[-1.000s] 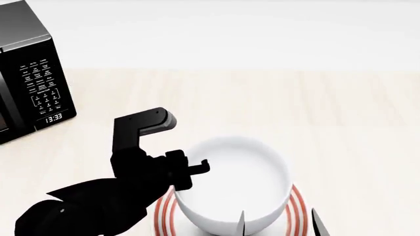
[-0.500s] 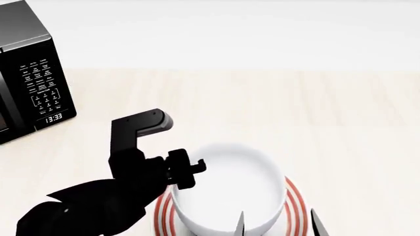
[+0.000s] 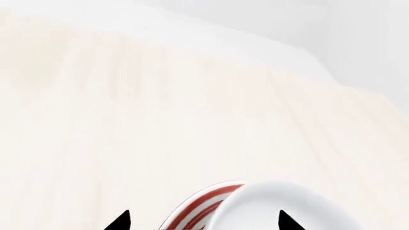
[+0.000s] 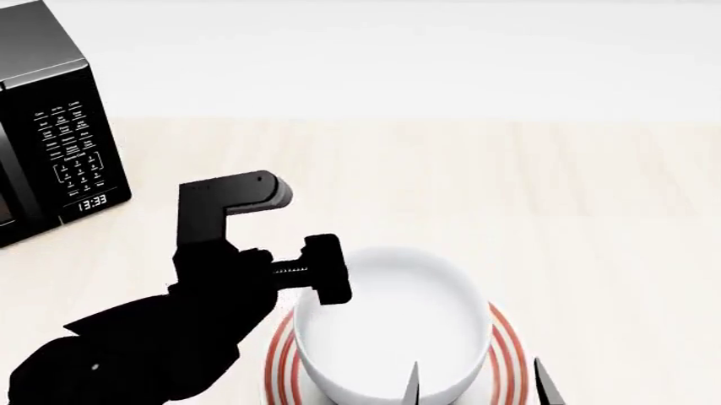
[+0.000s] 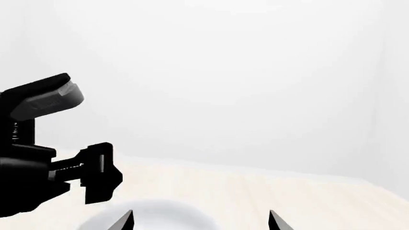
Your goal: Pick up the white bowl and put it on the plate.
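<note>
While the left gripper (image 4: 327,280) hangs just beside the bowl (image 4: 389,325) with jaws apart, the right gripper (image 4: 479,381) shows spread tips only; the bowl sits on the plate (image 4: 504,348) on the surface (image 4: 474,186).

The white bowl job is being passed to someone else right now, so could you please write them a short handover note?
Left gripper: open, off the bowl, beside its left rim.
Right gripper: open, only its fingertips show at the near edge; holding nothing.
White bowl: upright on the plate, red rings showing around it.
Microwave: far left, not involved.
Done: bowl placed and released.
Left: probably just back the left arm clear without nudging the bowl.
</note>
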Tool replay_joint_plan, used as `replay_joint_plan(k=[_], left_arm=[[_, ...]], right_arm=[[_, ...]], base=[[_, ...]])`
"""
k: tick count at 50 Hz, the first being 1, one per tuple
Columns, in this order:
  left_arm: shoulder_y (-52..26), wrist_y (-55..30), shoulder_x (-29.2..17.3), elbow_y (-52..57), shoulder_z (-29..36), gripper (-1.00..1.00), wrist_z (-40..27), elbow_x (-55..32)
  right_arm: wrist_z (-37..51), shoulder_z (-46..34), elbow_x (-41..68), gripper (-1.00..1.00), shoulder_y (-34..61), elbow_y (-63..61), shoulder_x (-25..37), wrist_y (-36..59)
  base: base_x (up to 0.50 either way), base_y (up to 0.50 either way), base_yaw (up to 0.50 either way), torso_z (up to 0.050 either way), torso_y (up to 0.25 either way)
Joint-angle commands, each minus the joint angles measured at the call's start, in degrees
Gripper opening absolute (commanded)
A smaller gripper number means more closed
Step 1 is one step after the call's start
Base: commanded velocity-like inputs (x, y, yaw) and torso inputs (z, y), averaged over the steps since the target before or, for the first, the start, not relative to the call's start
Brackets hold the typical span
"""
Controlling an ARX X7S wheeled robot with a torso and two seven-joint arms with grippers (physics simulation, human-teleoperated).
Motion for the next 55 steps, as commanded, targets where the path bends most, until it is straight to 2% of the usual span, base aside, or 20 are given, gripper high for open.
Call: replay_joint_plan(k=[1, 20, 22, 29, 39, 45, 50, 53, 55], left_arm=[[1.6, 1.9, -5.4, 12.1, 2.6, 1.00, -5.5, 5.4], [12.7, 10.0, -19.8, 37.3, 4.9, 1.00, -16.6, 17.7], [15.3, 11.3, -21.9, 40.8, 6.1, 1.00, -18.9, 21.3], [19.0, 13.1, -25.4, 47.6, 7.7, 1.00, -23.9, 28.2], [24.6, 15.3, -29.7, 57.0, 8.9, 1.00, -29.3, 33.4], [26.1, 15.8, -31.2, 59.3, 10.1, 1.00, -31.1, 38.2], [27.5, 16.3, -32.4, 61.5, 10.5, 1.00, -32.8, 41.1], [28.1, 15.9, -33.1, 63.5, 11.0, 1.00, -34.2, 43.5], [29.0, 16.2, -33.8, 65.1, 11.1, 1.00, -35.0, 43.9]], right_arm=[[0.8, 0.4, 0.0, 1.00, -0.3, -3.5, 0.7, 1.6], [3.5, 2.8, 0.3, 1.00, -1.1, -18.7, 3.8, 9.4], [3.6, 3.1, 0.5, 1.00, -1.2, -20.3, 4.1, 10.0], [4.4, 2.8, -0.2, 1.00, -0.8, -25.7, 4.9, 13.3], [5.1, 2.2, -0.9, 1.00, -0.3, -29.8, 5.8, 15.2], [5.7, 1.6, -1.1, 1.00, -0.1, -30.8, 6.6, 15.3], [10.8, -2.1, 0.2, 1.00, 2.1, -30.9, 11.2, 13.9], [19.1, -8.5, 2.5, 1.00, 6.0, -30.9, 18.2, 11.4], [27.2, -16.2, 4.9, 1.00, 12.0, -30.9, 24.6, 9.1]], base=[[0.00, 0.00, 0.00, 0.000, 0.000], [0.00, 0.00, 0.00, 0.000, 0.000], [0.00, 0.00, 0.00, 0.000, 0.000], [0.00, 0.00, 0.00, 0.000, 0.000], [0.00, 0.00, 0.00, 0.000, 0.000], [0.00, 0.00, 0.00, 0.000, 0.000], [0.00, 0.00, 0.00, 0.000, 0.000], [0.00, 0.00, 0.00, 0.000, 0.000], [0.00, 0.00, 0.00, 0.000, 0.000]])
